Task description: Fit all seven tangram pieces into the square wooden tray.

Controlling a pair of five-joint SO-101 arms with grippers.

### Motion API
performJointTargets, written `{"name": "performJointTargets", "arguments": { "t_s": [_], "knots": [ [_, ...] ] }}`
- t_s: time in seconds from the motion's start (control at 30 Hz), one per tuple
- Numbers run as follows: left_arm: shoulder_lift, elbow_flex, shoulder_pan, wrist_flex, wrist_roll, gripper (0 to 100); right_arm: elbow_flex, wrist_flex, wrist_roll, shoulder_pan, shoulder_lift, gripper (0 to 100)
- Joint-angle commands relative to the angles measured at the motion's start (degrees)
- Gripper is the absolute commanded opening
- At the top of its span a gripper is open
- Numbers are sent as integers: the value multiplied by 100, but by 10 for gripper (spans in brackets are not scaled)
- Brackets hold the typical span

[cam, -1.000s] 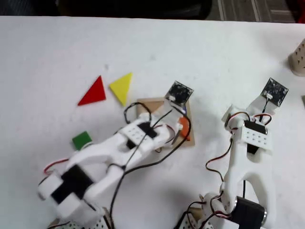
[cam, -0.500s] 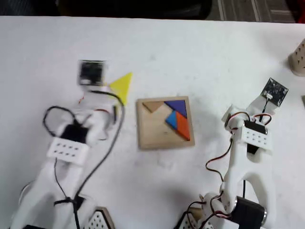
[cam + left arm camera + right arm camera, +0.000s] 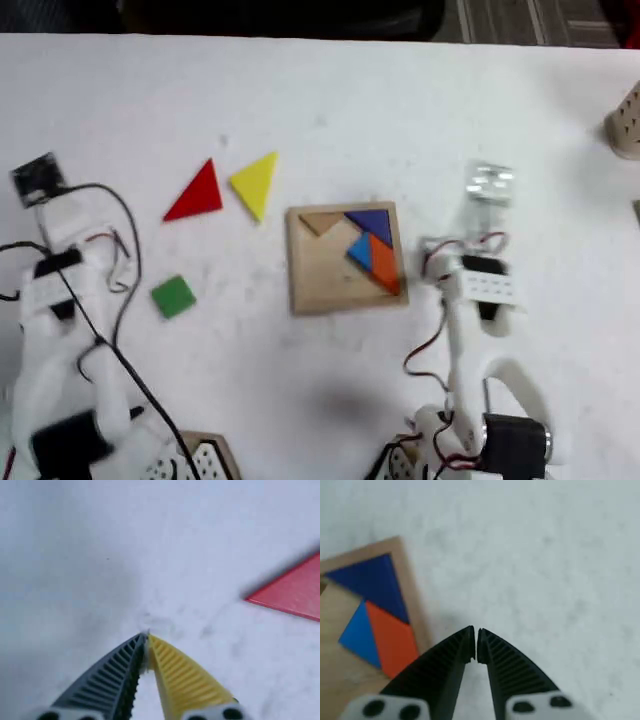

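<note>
Bright, even light on my feeds, with soft shadows.
From the high view the white worktop (image 3: 470, 110) reads bright and flat to me. A faint grey shadow hugs the near edge of the tray (image 3: 320, 275), and a wider, fainter patch sits on the bare worktop in front of it. On my left wrist view the worktop dims toward one side, and the red triangle (image 3: 295, 590) throws a soft dark rim.

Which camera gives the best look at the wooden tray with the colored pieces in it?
The high view: the whole wooden tray is seen from above. The right wrist view catches one corner of it, up close; the left wrist view faces the red triangle instead.
</note>
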Motion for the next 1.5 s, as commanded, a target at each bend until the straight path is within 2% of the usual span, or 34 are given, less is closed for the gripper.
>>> {"name": "performJointTargets", "arguments": {
  "t_s": [0.0, 0.13, 0.23, 0.33, 0.4, 0.47, 0.57, 0.67, 0.83, 1.03, 1.47],
  "knots": [
    [690, -765, -743, -18, 88, 24, -18, -13, 229, -708, -189, 21],
    [1024, -1029, -1411, -18, 97, 24, -9, 31, 229, -1675, -189, 19],
    [1138, -932, -1385, 18, 62, 24, 79, 84, 229, -2000, -233, 18],
    [1051, -809, -1156, 141, -88, 24, 88, 75, 202, -1613, -251, 18],
    [831, -809, -1033, 457, -527, 37, 26, 57, 193, -1165, -251, 18],
    [462, -738, -892, 897, -774, 78, -44, 75, 185, -760, -242, 17],
    [-268, -413, -549, 1705, -765, 161, -44, 75, 185, -312, -207, 17],
    [-1121, 105, -92, 1996, -765, 207, -44, 66, 185, -154, -189, 17],
    [-1947, 695, 532, 1793, -765, 227, -53, 66, 220, -189, -189, 17],
    [-1270, 554, 998, 1767, -782, 289, -53, 66, 229, -215, -189, 17],
    [708, -404, 1033, 1758, -677, 295, -44, 66, 237, -224, -189, 17]
  ]
}}
